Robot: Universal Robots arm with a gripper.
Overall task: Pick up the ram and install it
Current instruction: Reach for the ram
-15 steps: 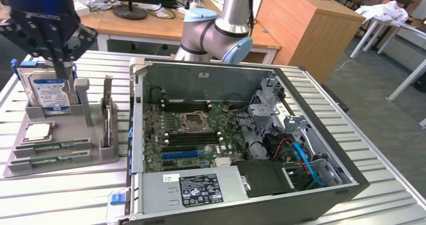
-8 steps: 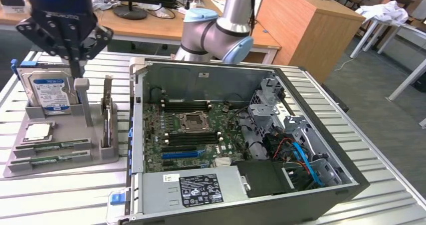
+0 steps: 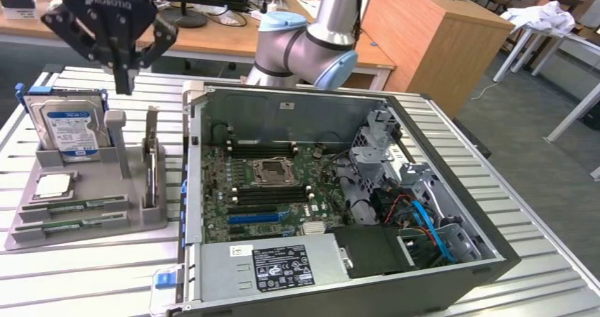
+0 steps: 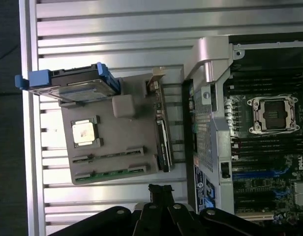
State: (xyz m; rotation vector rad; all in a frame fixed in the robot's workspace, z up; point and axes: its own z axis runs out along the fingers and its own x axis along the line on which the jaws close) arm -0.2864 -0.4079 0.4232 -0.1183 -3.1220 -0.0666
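**A:** Please, where is the ram at this moment?

**B:** The ram [image 3: 73,225] stands on its long edge in the front slot of the grey holder [image 3: 145,218]. The holder is on the slatted tabletop [image 3: 84,282], at the exterior view's left. A second green stick [image 3: 80,205] of the same kind sits in the slot just behind it.

**A:** And the claw, is it near?

**B:** No. The claw [image 3: 123,85] hangs high above the near right part of the holder, well apart from the ram. Its fingers are pressed together and there is nothing between them.

**A:** What else does the holder carry?

**B:** At the back, a hard drive [image 3: 64,131] with a blue label stands upright in a blue frame. A square silver CPU [image 3: 53,185] lies flat between the drive and the two sticks. A dark card [image 3: 150,155] stands on its edge along the side of the holder that faces the computer.

**A:** How is the computer?

**B:** The computer case [image 3: 281,110] lies open just beside the holder, toward the exterior view's right. Inside I see the green motherboard [image 3: 216,190] with the processor socket [image 4: 272,114] and long black slots [image 3: 267,148] next to the socket.
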